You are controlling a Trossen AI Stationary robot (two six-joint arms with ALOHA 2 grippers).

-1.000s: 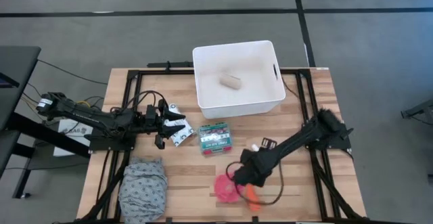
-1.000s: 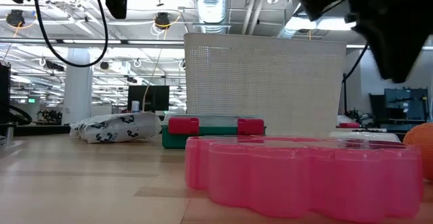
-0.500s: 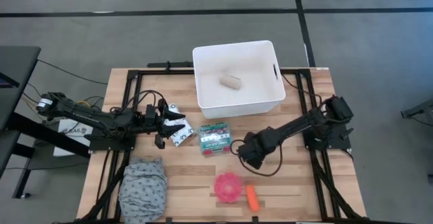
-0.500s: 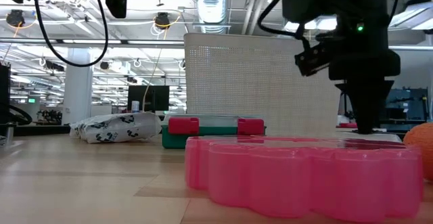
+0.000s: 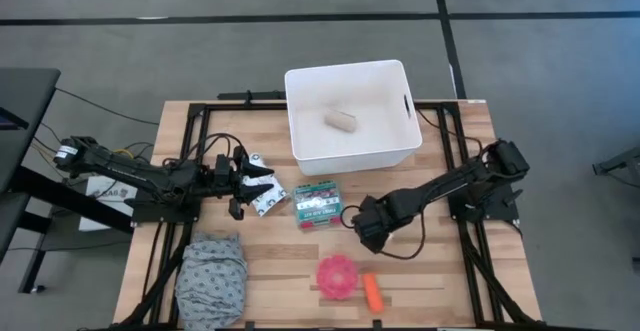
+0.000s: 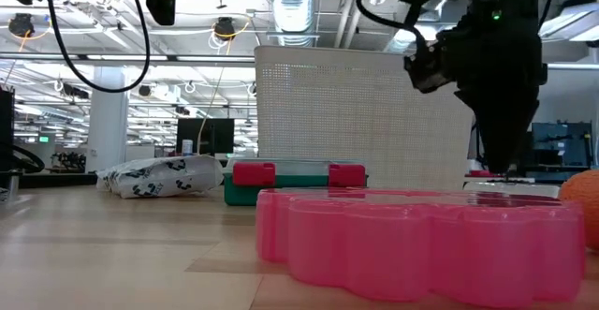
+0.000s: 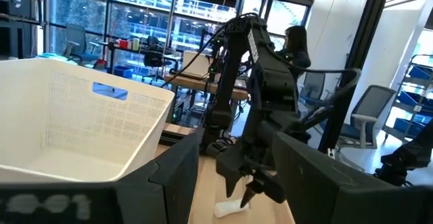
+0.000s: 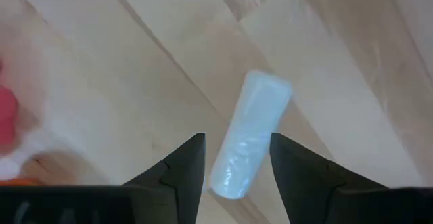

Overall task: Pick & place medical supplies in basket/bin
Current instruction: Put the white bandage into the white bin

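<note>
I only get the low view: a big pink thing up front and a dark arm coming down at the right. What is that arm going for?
Observer: The right wrist view shows the right gripper open, with a tiny white cylinder lying on the wood in line with the gap between its fingers.
Operator: Is anything inside the white tub?
Observer: Yes. From above, one beige roll lies in the tub.
Operator: And the other arm?
Observer: The left gripper is open at the table's left side, well above the white packet.
</note>
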